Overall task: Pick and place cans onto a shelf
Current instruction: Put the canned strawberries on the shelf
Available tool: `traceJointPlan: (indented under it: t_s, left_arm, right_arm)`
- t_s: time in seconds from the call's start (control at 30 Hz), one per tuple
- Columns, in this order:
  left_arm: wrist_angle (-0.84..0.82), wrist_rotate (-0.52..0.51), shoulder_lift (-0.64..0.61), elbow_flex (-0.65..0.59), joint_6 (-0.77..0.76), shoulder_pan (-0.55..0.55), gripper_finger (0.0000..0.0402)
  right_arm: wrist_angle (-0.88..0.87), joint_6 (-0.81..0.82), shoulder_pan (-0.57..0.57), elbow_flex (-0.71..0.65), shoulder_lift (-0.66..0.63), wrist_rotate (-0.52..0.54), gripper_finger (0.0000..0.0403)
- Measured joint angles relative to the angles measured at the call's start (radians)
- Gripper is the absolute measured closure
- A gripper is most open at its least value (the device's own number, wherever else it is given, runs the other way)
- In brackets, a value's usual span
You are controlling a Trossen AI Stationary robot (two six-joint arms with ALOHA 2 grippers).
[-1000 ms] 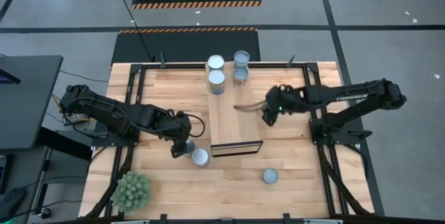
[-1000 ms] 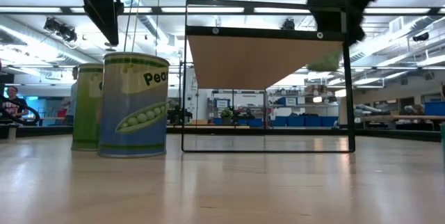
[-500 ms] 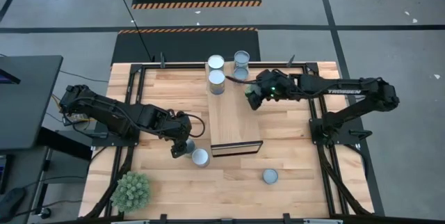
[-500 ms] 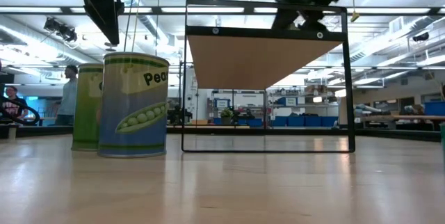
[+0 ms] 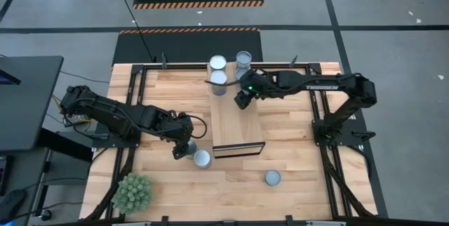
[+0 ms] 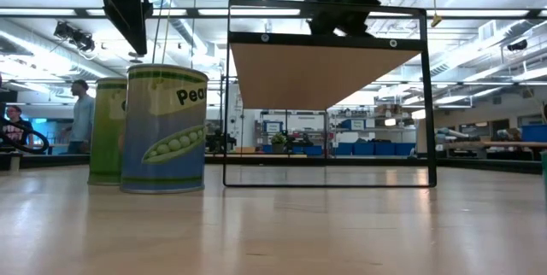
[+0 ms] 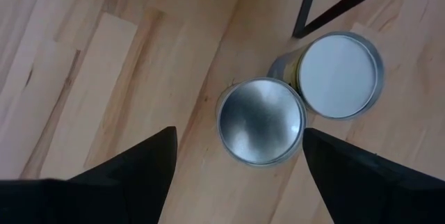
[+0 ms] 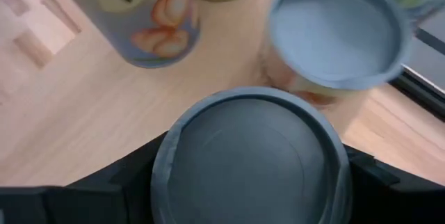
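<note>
The light-wood shelf point(image 5: 235, 124) stands mid-table. Four cans point(image 5: 219, 78) show at its far end. My right gripper point(image 5: 240, 98) is over the shelf beside them, shut on a can with a grey top point(image 8: 250, 158). My left gripper point(image 5: 184, 145) hangs open above a silvery-topped can point(image 7: 261, 120) that stands upright on the table by the shelf's near left corner; its fingers stand on either side without touching. A second can point(image 7: 339, 74) stands right beside it. Another can point(image 5: 272, 177) stands alone near the front edge. My right gripper pinches the can between its two fingers, on opposite sides just below the top rim point(image 8: 163, 165). The fingers come from above, pointing down. The can is upright, top up. Whether its base is on the shelf cannot be told.
A small green plant point(image 5: 133, 192) stands at the front left corner. Black frame rails point(image 5: 133, 107) run along the table's sides. In the low view the pea-labelled can point(image 6: 164, 128) and its neighbour stand left of the shelf's frame point(image 6: 325, 70). A person point(image 6: 81, 113) walks far behind.
My right gripper has carried its can from beside the shelf's right edge toward the table's left and far edge, over the shelf top, up to the cans at its far end. The can stays upright in the hold.
</note>
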Motion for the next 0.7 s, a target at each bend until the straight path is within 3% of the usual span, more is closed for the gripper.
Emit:
traceJointPlan:
  t_s: [0.27,0.7]
  left_arm:
    - [0.001,0.007,0.000,0.000,-0.001,0.000,0.0086]
    - [0.000,0.011,0.000,0.000,0.000,0.000,0.0086]
  right_arm:
    - [-0.001,0.016,0.000,0.020,0.058,-0.009,0.0092]
    - [0.024,0.023,-0.002,0.017,0.040,-0.016,0.0017]
